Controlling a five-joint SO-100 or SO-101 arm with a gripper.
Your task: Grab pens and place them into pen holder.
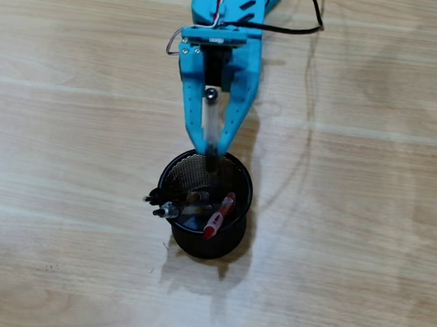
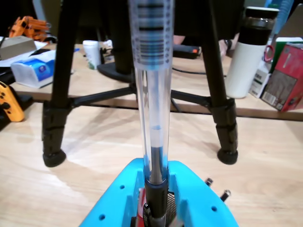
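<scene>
In the overhead view, the holder (image 1: 203, 204) is set near the middle of the table (image 1: 366, 222), just below the gripper (image 1: 212, 154), which is reached down from the top edge. A pen (image 1: 211, 128) is clamped between the jaws, its lower end placed over the holder's upper rim. Three pens are leaned inside the holder: two (image 1: 170, 205) are laid over its left rim (tips outside), and one (image 1: 219, 216) is stood right of centre. In the wrist view, tripod legs (image 2: 57, 94) are seen behind the held pen, with a bottle (image 2: 248, 52) at right.
</scene>
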